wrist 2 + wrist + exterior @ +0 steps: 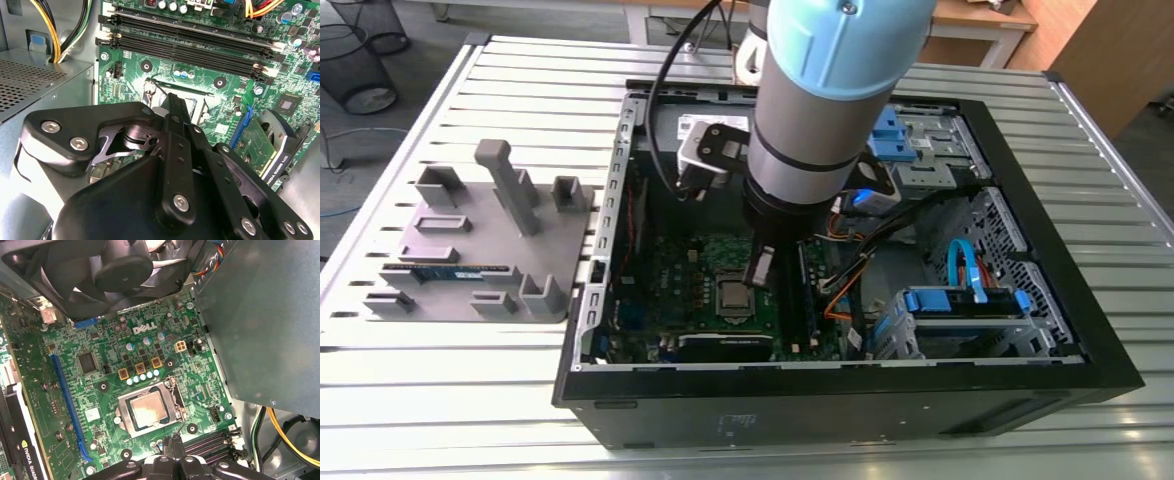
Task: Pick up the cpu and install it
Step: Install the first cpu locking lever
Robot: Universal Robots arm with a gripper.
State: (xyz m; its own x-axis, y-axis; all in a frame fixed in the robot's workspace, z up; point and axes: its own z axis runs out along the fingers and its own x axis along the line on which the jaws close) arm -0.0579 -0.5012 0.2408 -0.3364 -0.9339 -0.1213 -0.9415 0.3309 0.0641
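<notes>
The robot arm (821,100) reaches down into the open computer case (854,400). Its gripper (759,272) hangs low over the green board (100,390).

The fingers (168,442) are pressed close together, with hardly any gap. I can see nothing held between them.

The cpu (149,411) is not in the fingers. It lies flat in its socket on the green board, shiny side up, with a thin metal frame around it. In the exterior view the cpu (734,297) sits just beside the fingertips, a little nearer to me and a little toward the exterior view's left. The fingertips are above it and a bit off to the side, not touching it. The cpu is square, so it has no long side to line up with.

In the first wrist view a black fan (120,270) is on the far side of the cpu from the gripper. A big grey box (260,315) stands close by. Long black slots (190,40) run across the board near the fingertips.

The case lies on a worktop (454,400) made of metal slats. To the exterior view's left is a grey plate with blocks (480,250), right beside the case. A thin blue-green stick (447,270) lies on it. At the far side of the room I see a wooden desk (987,20) and a wire basket (360,60) on the floor.
</notes>
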